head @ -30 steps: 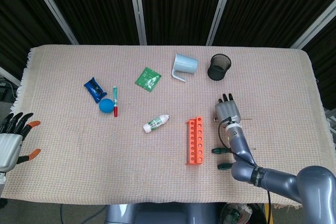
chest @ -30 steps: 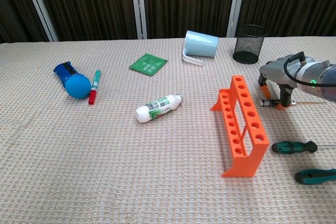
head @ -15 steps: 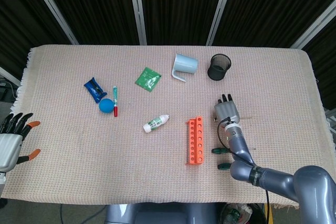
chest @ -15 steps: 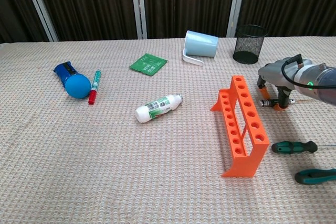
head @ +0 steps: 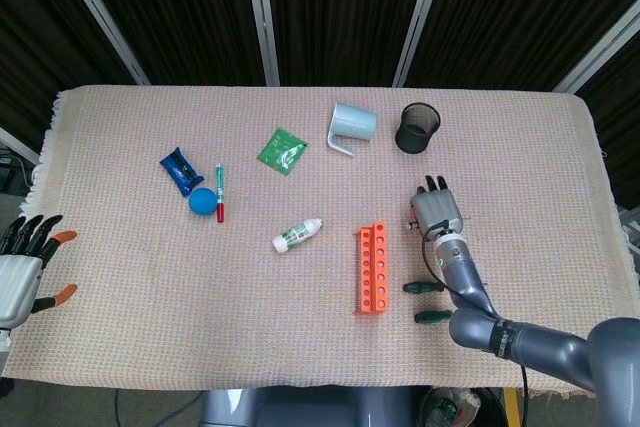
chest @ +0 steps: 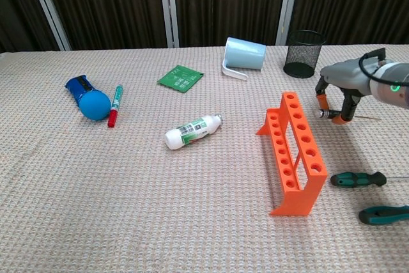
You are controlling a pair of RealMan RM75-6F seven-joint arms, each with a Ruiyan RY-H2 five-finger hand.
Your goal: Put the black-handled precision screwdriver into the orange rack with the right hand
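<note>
Right hand (chest: 339,97) pinches black-handled precision screwdriver (chest: 327,114), long axis roughly level; orange rack (chest: 295,151) lies just beside, toward robot's left.

A table covered in a beige woven cloth (head: 150,277) is carrying a blue ball (head: 202,201), a blue packet (head: 181,169), a red-capped green marker (head: 219,191), a green sachet (head: 282,150), a small white bottle (head: 298,235), a tipped pale blue mug (head: 352,125), a black mesh cup (head: 417,127), an orange plastic rack (head: 370,268) and two green-handled screwdrivers (head: 423,287).
</note>
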